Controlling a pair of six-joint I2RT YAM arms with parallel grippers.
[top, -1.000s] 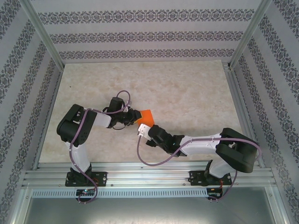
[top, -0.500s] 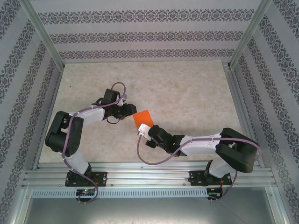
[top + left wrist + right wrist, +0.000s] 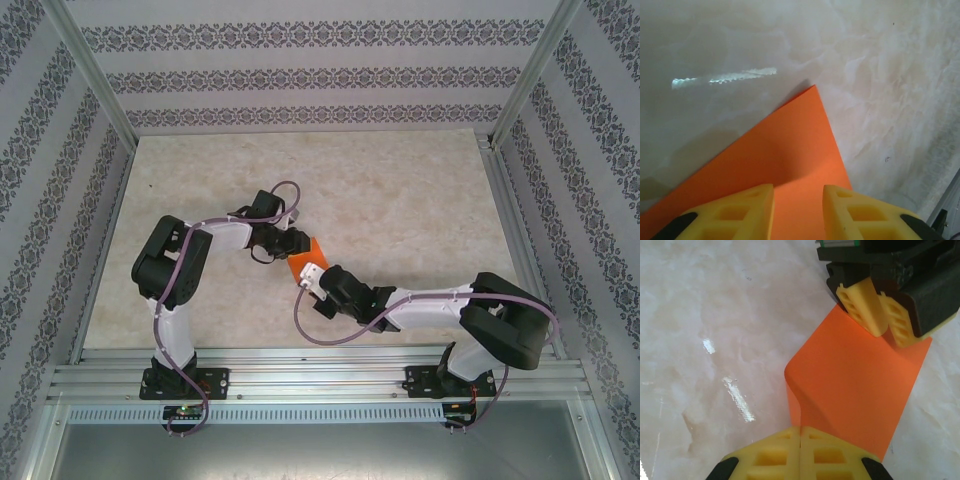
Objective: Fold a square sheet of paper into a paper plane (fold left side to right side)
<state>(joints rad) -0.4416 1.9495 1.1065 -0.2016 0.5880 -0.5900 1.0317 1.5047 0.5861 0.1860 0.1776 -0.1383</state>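
Observation:
The square sheet of paper is bright orange and lies mid-table between the two grippers. My right gripper is shut on its near edge; in the right wrist view the yellow fingers meet with no gap, and the paper curls up at its left side just ahead of them. My left gripper sits at the far edge, its fingers over the paper's rim. In the left wrist view the jaws stand apart, with the flat orange sheet showing between and ahead of them.
The marbled tabletop stretches behind and to both sides of the paper. Aluminium rails run along the near edge, and patterned walls close in the back and sides. A frame rail shows at the table's edge.
The left gripper pulled back to the left off the paper, then returned to the paper's far edge. The paper shifted slightly. The right gripper kept its grip and barely moved.

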